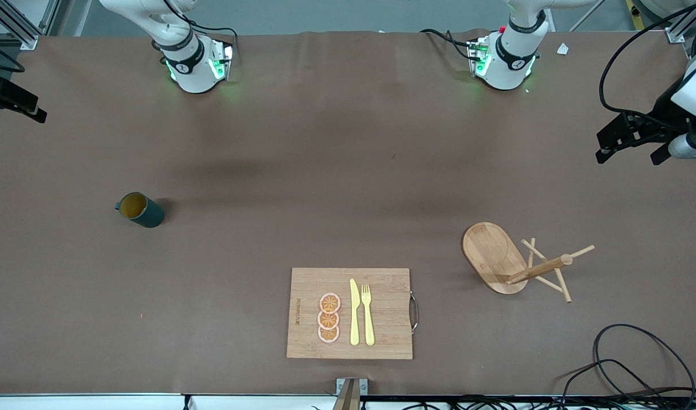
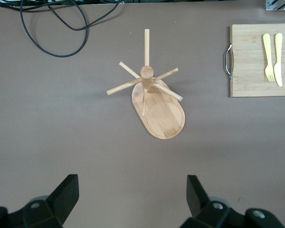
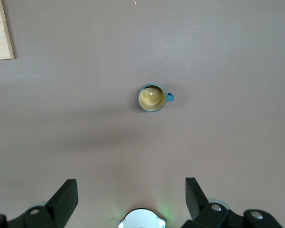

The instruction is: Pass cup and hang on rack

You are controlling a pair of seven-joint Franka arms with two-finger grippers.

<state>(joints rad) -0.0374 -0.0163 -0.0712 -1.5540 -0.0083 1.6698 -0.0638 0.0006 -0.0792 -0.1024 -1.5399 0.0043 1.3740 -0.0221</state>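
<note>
Cup (image 1: 141,209): dark teal, upright on the brown table (image 1: 325,171) toward the right arm's end, untouched; rack (image 1: 516,263): wooden mug tree standing toward the left arm's end, well apart from the cup. Cutting board (image 1: 350,313): between them and nearer the front camera, bearing knife (image 1: 354,312), fork (image 1: 368,314) and three orange slices (image 1: 328,318). Left gripper (image 2: 132,202): high over the table above the rack, fingers wide, empty; right gripper (image 3: 131,202): high over the table above the cup, fingers wide, empty.

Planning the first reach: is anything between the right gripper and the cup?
Nothing visible. The right gripper hangs open above the upright cup, with only bare table between them.
</note>
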